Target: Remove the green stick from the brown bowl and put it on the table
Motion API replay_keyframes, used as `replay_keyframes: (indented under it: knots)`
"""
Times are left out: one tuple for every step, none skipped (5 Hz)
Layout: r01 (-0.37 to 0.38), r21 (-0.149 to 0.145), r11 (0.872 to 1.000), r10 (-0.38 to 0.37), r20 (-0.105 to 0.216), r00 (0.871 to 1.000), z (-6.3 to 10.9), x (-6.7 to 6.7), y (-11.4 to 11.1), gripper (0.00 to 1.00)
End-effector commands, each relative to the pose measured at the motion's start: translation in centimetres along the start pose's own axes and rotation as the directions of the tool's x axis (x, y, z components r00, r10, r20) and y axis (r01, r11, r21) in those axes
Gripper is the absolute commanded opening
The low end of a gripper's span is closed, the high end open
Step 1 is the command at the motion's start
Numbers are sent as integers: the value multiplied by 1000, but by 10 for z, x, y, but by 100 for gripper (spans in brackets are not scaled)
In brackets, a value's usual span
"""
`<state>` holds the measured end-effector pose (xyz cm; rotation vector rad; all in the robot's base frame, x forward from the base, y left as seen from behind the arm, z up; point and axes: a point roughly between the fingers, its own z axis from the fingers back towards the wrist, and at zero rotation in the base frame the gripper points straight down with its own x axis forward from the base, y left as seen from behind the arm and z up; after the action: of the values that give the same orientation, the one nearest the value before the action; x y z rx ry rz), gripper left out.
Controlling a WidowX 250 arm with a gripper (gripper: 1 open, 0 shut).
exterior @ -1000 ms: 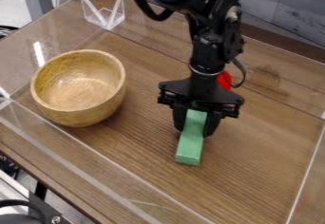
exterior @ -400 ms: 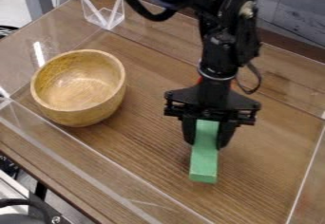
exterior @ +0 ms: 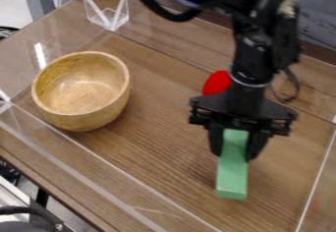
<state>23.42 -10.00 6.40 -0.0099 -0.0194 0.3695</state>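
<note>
The gripper [exterior: 238,136] is clamped on the upper end of the green stick [exterior: 233,166], which hangs tilted over the table [exterior: 144,98], well clear of the brown bowl [exterior: 81,89]; released here, it could topple and skid toward the clear wall.

Robot lab or test bench: wood-grain counter [exterior: 144,79] fenced by low clear acrylic walls [exterior: 79,162], black robot arm [exterior: 262,39] mounted over it, toy-like props laid out, cables at lower left corner of frame.
</note>
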Motion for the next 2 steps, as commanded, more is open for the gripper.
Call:
replay_keyframes:
  knots:
    - [89,-29,996,-88,17,996,-5,7,-10,0]
    - [129,-28,991,-128,9,992,-7,8,-9,0]
